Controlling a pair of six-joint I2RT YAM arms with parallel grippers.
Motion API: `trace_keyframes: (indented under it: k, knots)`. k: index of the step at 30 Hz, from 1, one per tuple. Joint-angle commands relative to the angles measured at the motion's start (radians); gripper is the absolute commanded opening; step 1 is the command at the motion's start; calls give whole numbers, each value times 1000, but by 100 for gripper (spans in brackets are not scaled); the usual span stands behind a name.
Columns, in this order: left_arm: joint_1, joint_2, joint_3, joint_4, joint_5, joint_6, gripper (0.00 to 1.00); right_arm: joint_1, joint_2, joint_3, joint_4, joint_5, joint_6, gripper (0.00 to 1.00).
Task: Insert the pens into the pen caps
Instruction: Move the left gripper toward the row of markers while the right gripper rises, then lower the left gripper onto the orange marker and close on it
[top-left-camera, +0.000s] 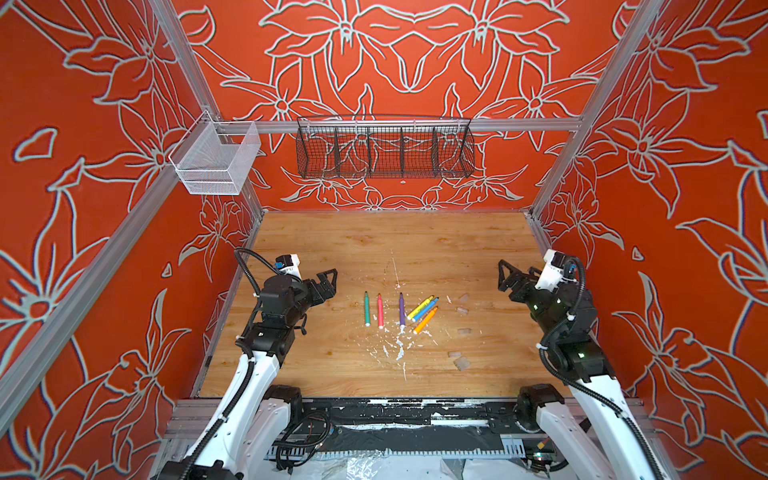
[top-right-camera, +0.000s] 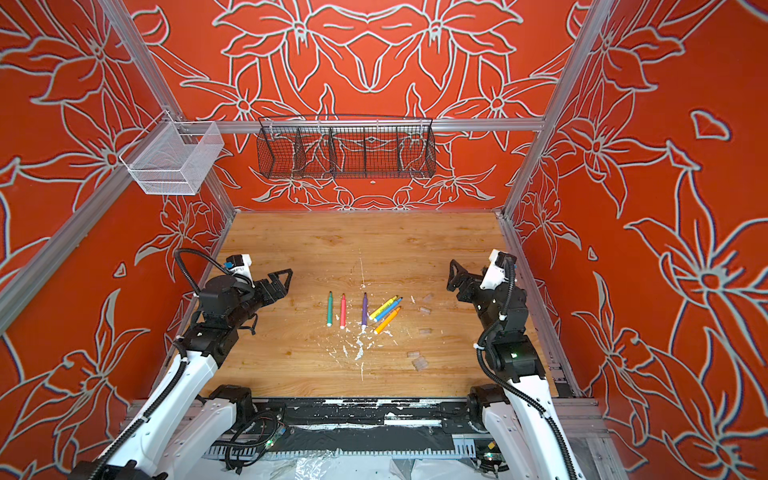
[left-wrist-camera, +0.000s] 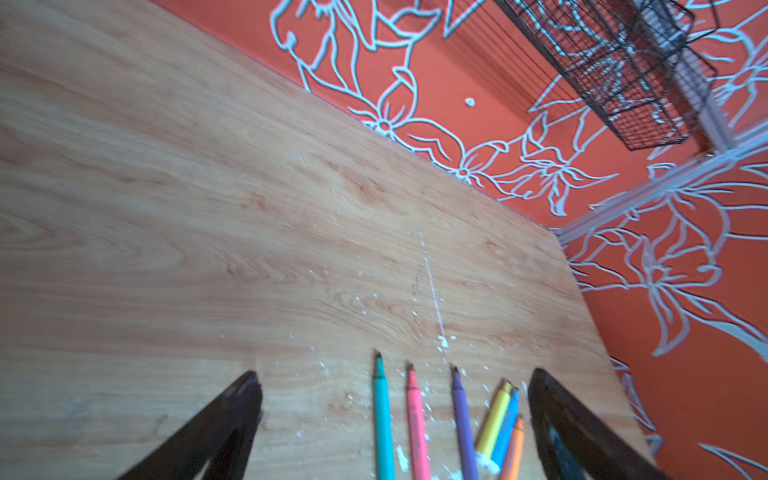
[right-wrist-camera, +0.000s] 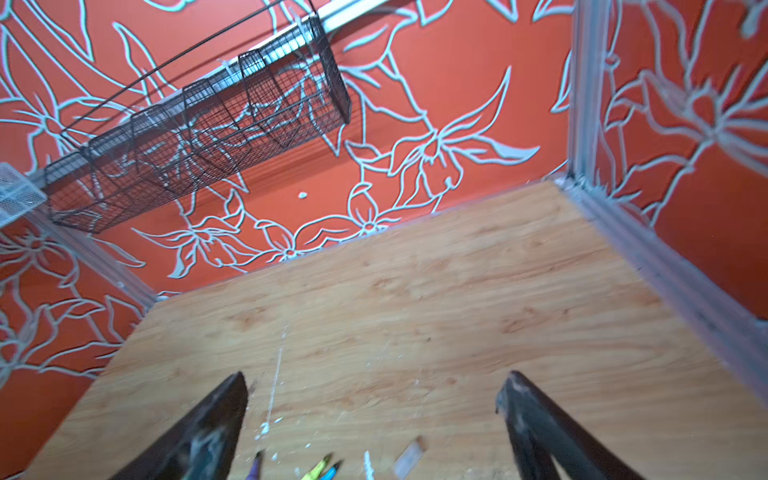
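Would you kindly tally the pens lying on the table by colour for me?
Green pen: 1
Pink-red pen: 1
Purple pen: 1
Yellow pen: 1
Blue pen: 1
Orange pen: 1
Total: 6 pens

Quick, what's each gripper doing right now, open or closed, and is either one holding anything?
Left gripper: open, holding nothing.
Right gripper: open, holding nothing.

Pens (top-left-camera: 402, 309) grn, pink, purple, yel, blue, org; walls (top-left-camera: 415, 87) org floral.
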Motion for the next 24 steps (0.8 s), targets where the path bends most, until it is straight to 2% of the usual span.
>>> trace_keyframes:
  k: [1,2,3,6,7,9,11,14,16,18,20,22,24]
  knots:
    - [4,-17,-15,-55,67,-117,97,-2,-91,-106,-45,11,103,98]
    - [3,-19,-30,-72,24,-146,97,-2,-127,-152,-8,42,86,98]
    - [11,-18,-35,-63,36,-129,97,-2,-152,-188,21,69,77,98]
    - [14,-10,-55,16,188,-19,97,-2,-155,-246,35,154,60,98]
    - [7,-10,-59,34,228,0,93,-2,-126,-259,44,176,65,98]
    - [-64,-8,-43,12,211,34,86,-2,-54,-289,91,217,78,98]
    - [-229,-8,2,-63,53,80,87,-2,33,-311,153,258,97,98]
    - [-516,5,30,-72,-143,137,87,-4,147,-348,278,277,108,98]
    - [-657,29,48,-71,-217,169,82,-3,174,-317,251,235,86,95]
    - [-764,83,82,-80,-263,196,81,-4,181,-341,295,226,99,93]
    - [-849,182,131,-87,-296,217,77,-3,148,-343,264,200,95,86]
    - [-902,328,193,-103,-317,242,76,-4,106,-369,270,183,98,82]
    - [-934,473,283,-154,-347,253,69,-3,49,-389,257,188,100,81]
